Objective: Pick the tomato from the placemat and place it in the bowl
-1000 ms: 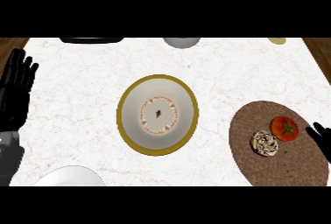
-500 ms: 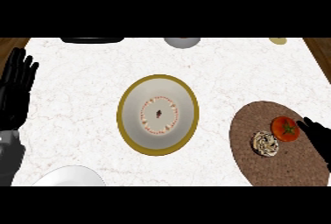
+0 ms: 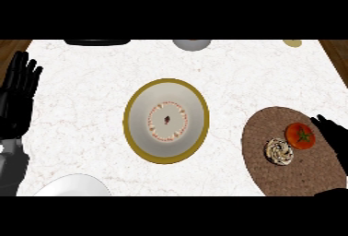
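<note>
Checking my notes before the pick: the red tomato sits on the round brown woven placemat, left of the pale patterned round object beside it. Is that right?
Not quite. In the head view the red tomato lies on the round brown woven placemat, but to the right of the pale patterned round object, slightly farther up, next to the black right hand.

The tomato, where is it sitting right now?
In the head view the tomato lies at the right, on the brown placemat, beside a pale round pastry and just left of the right hand.

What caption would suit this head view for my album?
Black right hand beside the red tomato on the round brown woven placemat, gold-rimmed white bowl waiting.
</note>
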